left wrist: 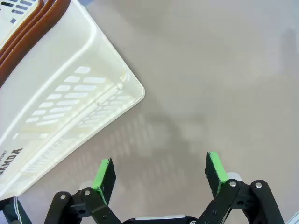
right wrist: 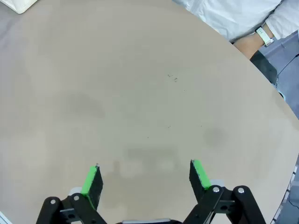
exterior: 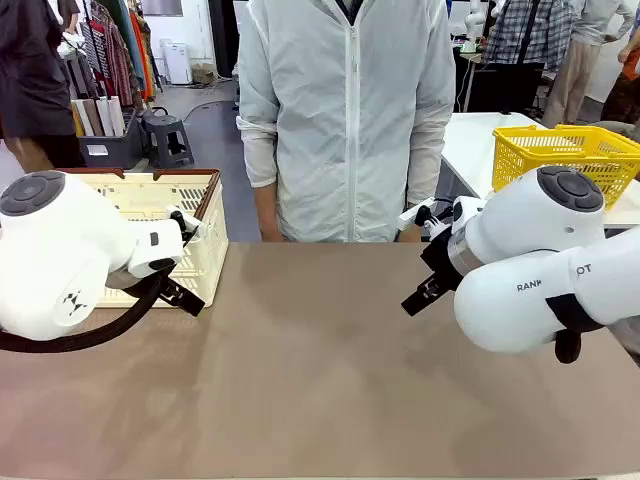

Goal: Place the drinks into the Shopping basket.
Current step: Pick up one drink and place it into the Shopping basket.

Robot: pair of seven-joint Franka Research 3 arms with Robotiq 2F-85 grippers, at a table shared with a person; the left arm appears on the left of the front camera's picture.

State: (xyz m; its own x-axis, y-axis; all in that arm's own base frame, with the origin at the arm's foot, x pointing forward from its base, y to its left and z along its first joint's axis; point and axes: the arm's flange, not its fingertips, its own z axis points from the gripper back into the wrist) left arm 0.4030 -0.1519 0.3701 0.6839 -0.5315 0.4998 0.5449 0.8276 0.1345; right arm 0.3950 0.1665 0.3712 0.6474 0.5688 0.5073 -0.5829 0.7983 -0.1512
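Looking across from the robot's side, the bare brown tabletop [exterior: 320, 380] runs to a person in a pale zip-up jacket [exterior: 350, 120] standing at the far edge, arms down by the sides. The cream-white slotted plastic crate with the dark brown rim [exterior: 208, 250] sits at the far left of the table. The bulky white left arm stands in front of it and hides most of its near wall. The left gripper [exterior: 188, 298] pokes out black just beside the crate's right-hand corner. Opposite, the right gripper [exterior: 422, 268] hangs above the table's right part, just in front of the person's hand. Behind that arm, a bright yellow mesh basket [exterior: 560, 150] rests on a separate white table.

From the left wrist, the left gripper [left wrist: 160, 170] has its green pads [left wrist: 103, 175] spread wide with only tabletop [left wrist: 210, 70] showing between them; it holds nothing. The crate [left wrist: 70, 93] lies just ahead and to one side, its rounded corner near the pads but apart from them, dark lettering partly visible on its wall.

From the right wrist, the right gripper [right wrist: 145, 179] is likewise spread wide and empty-handed over open tabletop [right wrist: 140, 84]. A corner of the crate [right wrist: 18, 4] peeks in far off, and the person's wrist with a pale watch strap [right wrist: 264, 35] shows past the table's edge.
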